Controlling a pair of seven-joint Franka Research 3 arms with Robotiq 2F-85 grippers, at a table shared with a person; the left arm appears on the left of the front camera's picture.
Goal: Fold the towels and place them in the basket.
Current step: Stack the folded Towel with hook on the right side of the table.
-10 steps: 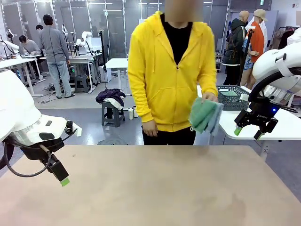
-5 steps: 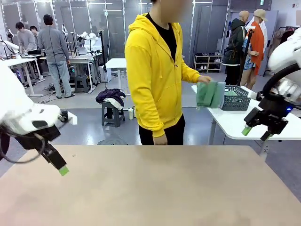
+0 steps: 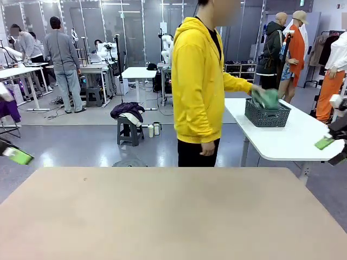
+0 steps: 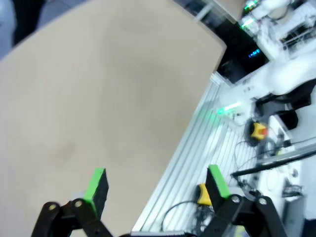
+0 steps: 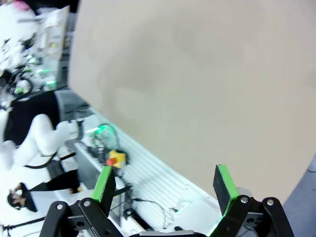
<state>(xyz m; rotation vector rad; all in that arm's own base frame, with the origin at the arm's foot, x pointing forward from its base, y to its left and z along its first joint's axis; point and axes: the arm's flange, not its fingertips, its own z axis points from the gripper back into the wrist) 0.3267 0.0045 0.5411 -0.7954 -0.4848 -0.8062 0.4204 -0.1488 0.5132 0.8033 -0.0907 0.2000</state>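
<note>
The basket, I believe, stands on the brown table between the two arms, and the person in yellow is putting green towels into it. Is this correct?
Not quite. The basket stands on the white side table beside the person, not on the brown table, as the front view shows. The rest holds: the person's hand is putting green towels into it.
</note>
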